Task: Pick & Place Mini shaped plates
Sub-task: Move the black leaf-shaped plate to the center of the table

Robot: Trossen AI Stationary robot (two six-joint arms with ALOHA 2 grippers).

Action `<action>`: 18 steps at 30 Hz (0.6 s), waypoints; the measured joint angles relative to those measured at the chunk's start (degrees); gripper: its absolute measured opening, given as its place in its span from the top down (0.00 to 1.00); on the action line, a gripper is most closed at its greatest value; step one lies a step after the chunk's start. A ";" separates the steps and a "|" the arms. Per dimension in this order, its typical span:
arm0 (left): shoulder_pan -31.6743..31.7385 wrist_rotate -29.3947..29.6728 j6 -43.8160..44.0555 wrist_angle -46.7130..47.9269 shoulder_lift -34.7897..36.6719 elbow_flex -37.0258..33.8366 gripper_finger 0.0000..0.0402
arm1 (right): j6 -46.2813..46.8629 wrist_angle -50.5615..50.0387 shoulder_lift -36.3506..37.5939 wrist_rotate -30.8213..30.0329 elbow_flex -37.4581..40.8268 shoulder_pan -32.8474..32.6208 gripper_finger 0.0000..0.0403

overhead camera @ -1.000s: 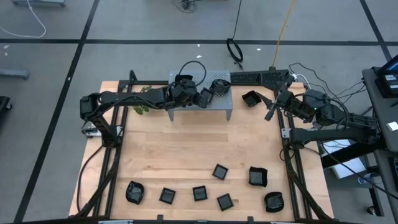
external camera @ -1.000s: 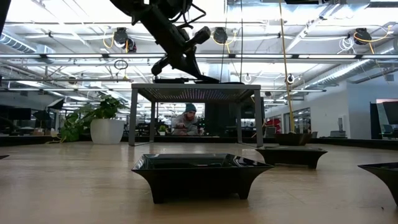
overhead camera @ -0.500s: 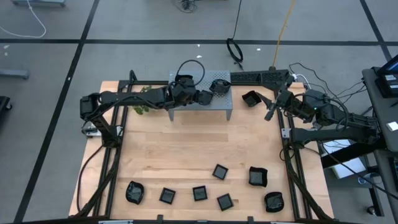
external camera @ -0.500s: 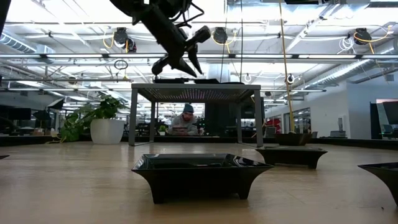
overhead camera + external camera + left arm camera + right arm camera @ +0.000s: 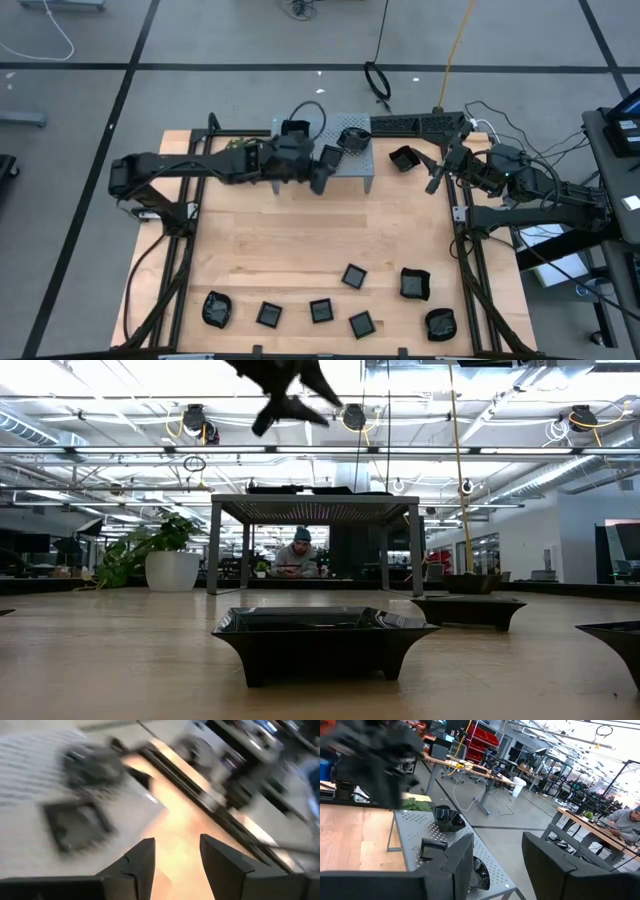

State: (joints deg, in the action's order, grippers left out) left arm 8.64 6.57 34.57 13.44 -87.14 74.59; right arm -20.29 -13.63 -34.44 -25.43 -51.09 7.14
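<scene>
Pale wood tabletop (image 5: 300, 240) carries 7 glossy black mini plates (image 5: 354, 276) along its near edge; more sit on the grey perforated metal stand (image 5: 366, 157). Left gripper (image 5: 318, 176) hangs empty, fingers apart, at the stand's front edge. Right gripper (image 5: 437, 172) waits open.

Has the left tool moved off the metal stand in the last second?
Yes. The left tool has pulled back from over the metal stand to its front edge, and risen.

Right gripper (image 5: 492, 865) with fingers apart, facing a grey perforated stand (image 5: 415, 832) holding glossy black mini plates (image 5: 446, 818); blurred left arm (image 5: 380, 755) nearby.
</scene>
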 joint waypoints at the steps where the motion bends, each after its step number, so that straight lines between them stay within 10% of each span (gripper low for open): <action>1: -0.91 -1.97 -0.41 1.03 0.78 0.00 0.60 | -0.02 0.02 0.00 0.00 0.00 0.00 0.61; 8: -8.01 -13.55 2.67 19.65 5.41 0.00 0.60 | -0.02 0.01 0.00 0.00 0.00 0.00 0.61; 18: -22.25 -13.83 21.47 39.87 4.62 -0.04 0.60 | -0.02 0.02 0.01 0.00 0.00 0.00 0.61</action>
State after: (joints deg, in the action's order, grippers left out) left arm -13.62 -7.27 56.04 53.31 -82.52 74.54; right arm -20.32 -13.61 -34.43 -25.43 -51.09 7.14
